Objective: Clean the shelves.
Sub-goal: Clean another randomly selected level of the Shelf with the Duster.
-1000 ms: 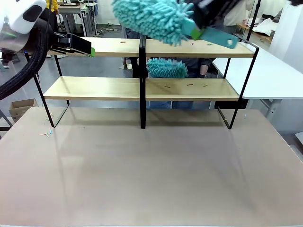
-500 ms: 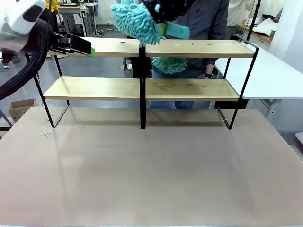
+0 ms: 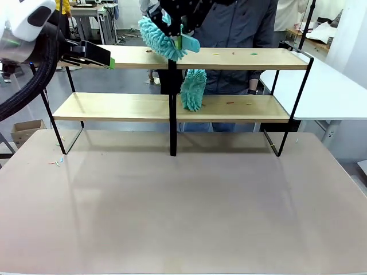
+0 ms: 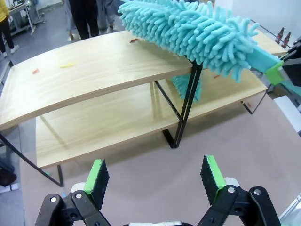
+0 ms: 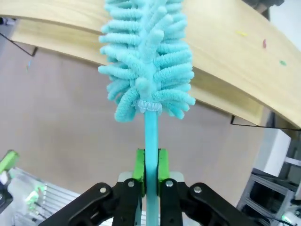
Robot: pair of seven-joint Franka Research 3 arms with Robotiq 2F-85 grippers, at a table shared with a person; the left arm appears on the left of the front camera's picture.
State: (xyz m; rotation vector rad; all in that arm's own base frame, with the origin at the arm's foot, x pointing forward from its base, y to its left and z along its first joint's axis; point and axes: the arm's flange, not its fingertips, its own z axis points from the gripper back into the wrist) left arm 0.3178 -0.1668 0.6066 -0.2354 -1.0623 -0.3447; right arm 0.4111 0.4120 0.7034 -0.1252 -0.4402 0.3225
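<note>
Showed the shelves (image 3: pixel 229 59), a wide two-tier rack of light wooden boards on a thin black metal frame, standing across the far half of the tan surface (image 3: pixel 183 206). Found the right gripper (image 5: pixel 150 164) with its jaws pinching the flat handle of a teal microfiber duster (image 5: pixel 148 61). Placed the fluffy head of that duster over the top board, above the central black post (image 3: pixel 172 114) and reaching left of it. Could not tell whether the fibres pressed on the wood or hung just above it. Caught the left gripper (image 4: pixel 155 176) at the left end of the top board in the front view, well apart from the duster, jaws spread wide, green pads (image 4: pixel 99 176) facing each other across the gap. Set a second teal duster (image 3: pixel 194 89) between the two tiers, just right of the post, tilted nearly upright with its lower end at the bottom board. Could not tell what held that one. Scattered small coloured scraps (image 3: pixel 233 54) along the right half of the top board, a few more on the bottom board, and a few on the surface near the rack's left leg. Framed a person (image 3: pixel 241 23) in a dark grey jacket close behind the rack. Included a white table (image 3: pixel 321 86) beyond the right end of the shelves.
</note>
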